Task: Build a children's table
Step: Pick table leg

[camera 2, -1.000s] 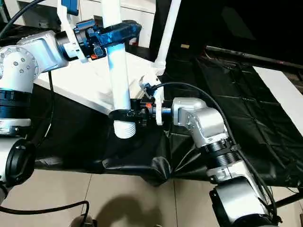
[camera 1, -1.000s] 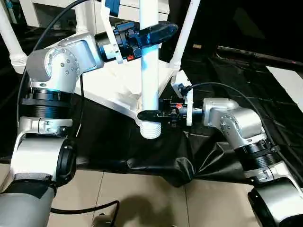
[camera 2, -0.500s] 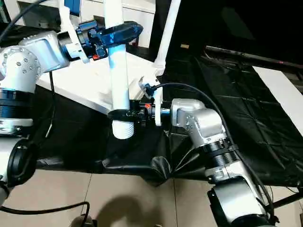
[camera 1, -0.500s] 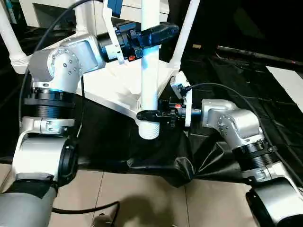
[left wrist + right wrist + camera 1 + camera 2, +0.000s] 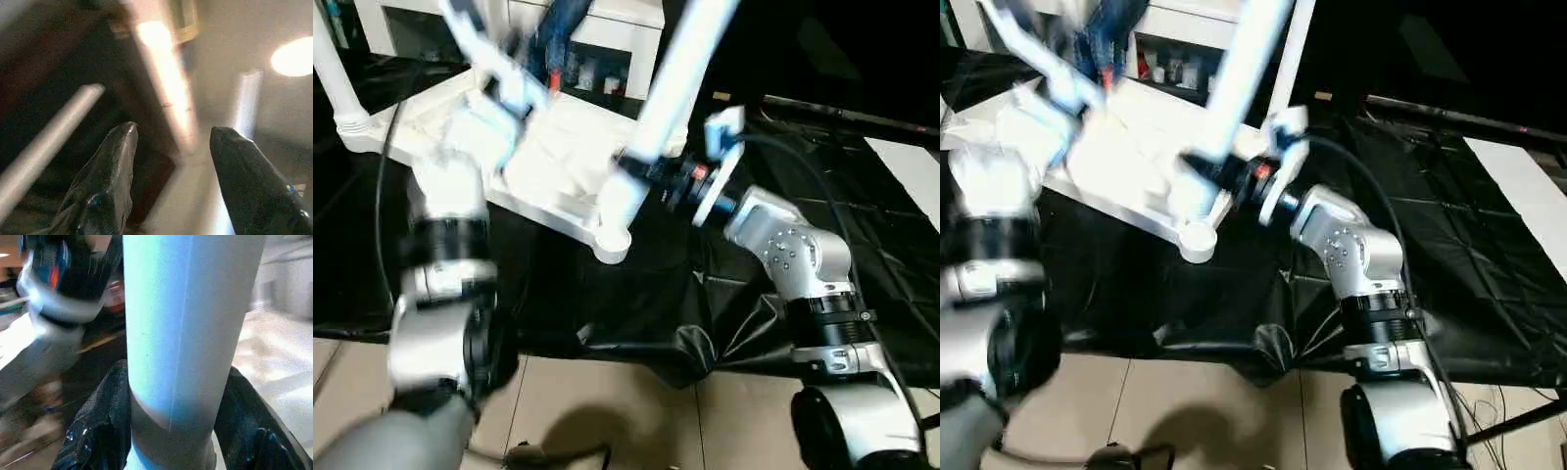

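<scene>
The right gripper [image 5: 641, 176] is clamping its jaws around a white tube leg [image 5: 671, 88], and the leg is leaning, its top tipping toward the robot's right, its lower end held in the air, clear of the near corner socket [image 5: 610, 245] of the children's table [image 5: 558, 166]. That white tabletop is lying upside down on the black-sheeted worktable [image 5: 636, 294], another leg [image 5: 333, 78] standing up at the far left corner.

Over in the right wrist view, the close-up is telling what the head cameras are not: both black fingers [image 5: 100, 431] are pressing the sides of the pale tube [image 5: 190, 333], full contact.

The left wrist view is showing the left gripper [image 5: 171, 142] with jaws standing apart, nothing between them, a pale tube off to one side and bright lights beyond. From the head cameras the left arm [image 5: 450, 225] is smeared by motion, so its hand is hard to make out there. The leg's top is running out of frame.
</scene>
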{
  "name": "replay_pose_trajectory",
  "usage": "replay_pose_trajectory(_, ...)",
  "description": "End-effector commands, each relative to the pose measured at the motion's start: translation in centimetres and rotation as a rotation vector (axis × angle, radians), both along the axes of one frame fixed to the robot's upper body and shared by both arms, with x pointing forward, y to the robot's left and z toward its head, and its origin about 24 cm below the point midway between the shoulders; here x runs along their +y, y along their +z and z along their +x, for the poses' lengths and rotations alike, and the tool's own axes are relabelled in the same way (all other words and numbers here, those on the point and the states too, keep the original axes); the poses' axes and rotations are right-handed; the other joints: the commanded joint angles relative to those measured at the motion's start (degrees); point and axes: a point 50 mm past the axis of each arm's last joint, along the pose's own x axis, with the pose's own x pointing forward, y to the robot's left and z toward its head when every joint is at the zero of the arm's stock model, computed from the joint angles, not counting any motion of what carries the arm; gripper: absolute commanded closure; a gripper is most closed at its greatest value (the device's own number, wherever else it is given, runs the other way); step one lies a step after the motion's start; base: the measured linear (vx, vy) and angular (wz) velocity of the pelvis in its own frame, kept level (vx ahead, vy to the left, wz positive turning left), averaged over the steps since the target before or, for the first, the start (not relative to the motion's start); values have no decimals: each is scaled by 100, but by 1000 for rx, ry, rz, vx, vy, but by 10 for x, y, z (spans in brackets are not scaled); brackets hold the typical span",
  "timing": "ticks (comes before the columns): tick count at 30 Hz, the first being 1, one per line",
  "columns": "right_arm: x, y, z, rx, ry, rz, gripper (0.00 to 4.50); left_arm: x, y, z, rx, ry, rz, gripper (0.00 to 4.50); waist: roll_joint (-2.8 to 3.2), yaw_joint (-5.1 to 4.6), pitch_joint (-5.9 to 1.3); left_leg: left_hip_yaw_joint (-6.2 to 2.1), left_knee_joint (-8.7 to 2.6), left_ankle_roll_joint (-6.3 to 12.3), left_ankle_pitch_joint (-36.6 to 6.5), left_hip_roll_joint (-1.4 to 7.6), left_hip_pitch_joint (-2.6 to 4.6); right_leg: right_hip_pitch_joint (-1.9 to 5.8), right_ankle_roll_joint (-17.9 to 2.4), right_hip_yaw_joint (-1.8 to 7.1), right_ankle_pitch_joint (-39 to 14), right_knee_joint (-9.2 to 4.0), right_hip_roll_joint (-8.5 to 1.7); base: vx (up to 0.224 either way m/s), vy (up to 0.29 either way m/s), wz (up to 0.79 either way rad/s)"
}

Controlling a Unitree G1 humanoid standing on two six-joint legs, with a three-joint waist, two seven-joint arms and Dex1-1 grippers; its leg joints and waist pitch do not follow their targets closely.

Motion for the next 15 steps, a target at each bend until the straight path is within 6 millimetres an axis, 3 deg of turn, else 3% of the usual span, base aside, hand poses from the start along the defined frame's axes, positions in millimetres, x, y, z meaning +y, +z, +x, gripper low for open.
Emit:
replay_pose_trajectory(1, -24, -17, 5, -27, -237, -167, 264, 2, -17, -6, 9, 183, 371, 181, 192, -40, -497, -23, -403, -498, -824, 113, 104, 344, -559, 351, -652, -421, -498, 0, 0, 0)
replay_pose_trajectory(2, -24, -17, 5, -27, -237, -167, 264, 2, -17, -6, 9, 183, 371, 181, 191, -55, -485, -28, -420, -552, -819, 119, 103, 350, -402, 354, -729, -418, -494, 0, 0, 0)
replay_pose_trajectory(3, -36, -34, 0, 4, -333, -277, 264, 13, -31, -17, 12, 257, 481, 181, 225, -48, -488, -22, -413, -576, -776, 118, 129, 342, -397, 363, -657, -412, -498, 0, 0, 0)
replay_pose_trajectory(4, -38, -39, -3, 14, -347, -291, 264, 17, -35, -20, 12, 290, 504, 181, 215, -61, -494, -20, -411, -576, -707, 118, 118, 360, -418, 367, -535, -397, -486, 0, 0, 0)
replay_pose_trajectory(5, -42, -50, -14, 39, -380, -300, 264, 27, -46, -29, 39, 359, 535, 181, 251, -51, -504, -19, -406, -575, -658, 121, 112, 368, -459, 371, -248, -371, -470, 0, 0, 0)
replay_pose_trajectory(6, -43, -54, -20, 49, -391, -294, 264, 31, -52, -33, 57, 387, 540, 181, 219, -68, -508, -3, -392, -500, -649, 87, 98, 371, -513, 369, -46, -363, -451, 0, 0, 0)
replay_pose_trajectory(8, -43, -66, -31, 99, -420, -268, 264, 43, -63, -39, 97, 503, 519, 181, 225, -81, -520, -11, -385, -398, -578, 89, 74, 389, -605, 370, 226, -354, -436, 0, 0, 0)
replay_pose_trajectory(9, -42, -78, -43, 120, -442, -278, 264, 55, -76, -46, 132, 629, 466, 181, 254, -87, -506, -11, -393, -350, -761, 80, 89, 371, -622, 362, 30, -398, -442, 0, 0, 0)
replay_pose_trajectory(10, -42, -78, -43, 120, -442, -278, 264, 55, -76, -46, 132, 629, 466, 181, 255, -100, -497, -11, -398, -352, -862, 89, 88, 369, -625, 365, -89, -405, -451, 0, 0, 0)
replay_pose_trajectory(11, -41, -83, -47, 118, -451, -290, 264, 59, -83, -49, 150, 679, 464, 181, 300, -116, -465, -13, -414, -364, -1141, 73, 101, 353, -563, 357, -552, -468, -452, 0, 0, 0)
replay_pose_trajectory(12, -42, -92, -52, 125, -476, -298, 264, 60, -94, -53, 171, 680, 496, 181, 282, -148, -445, -29, -436, -375, -1473, 84, 120, 342, -430, 351, -1095, -545, -459, 0, 0, 0)
replay_pose_trajectory(13, -43, -97, -55, 127, -499, -303, 264, 58, -102, -56, 182, 679, 532, 181, 307, -167, -407, -30, -458, -393, -1806, 81, 165, 319, -342, 338, -1570, -583, -448, 0, 0, 0)
replay_pose_trajectory(14, -45, -103, -57, 135, -524, -300, 264, 55, -111, -59, 170, 663, 624, 181, 298, -213, -363, -42, -475, -373, -2458, 76, 264, 278, -139, 302, -2615, -697, -450, 0, 0, 0)
replay_pose_trajectory(15, -47, -105, -58, 128, -541, -312, 264, 52, -119, -61, 164, 643, 690, 181, 455, -241, -309, -72, -462, -346, -3127, 45, 447, 206, 105, 216, -3682, -890, -431, 0, 0, 0)
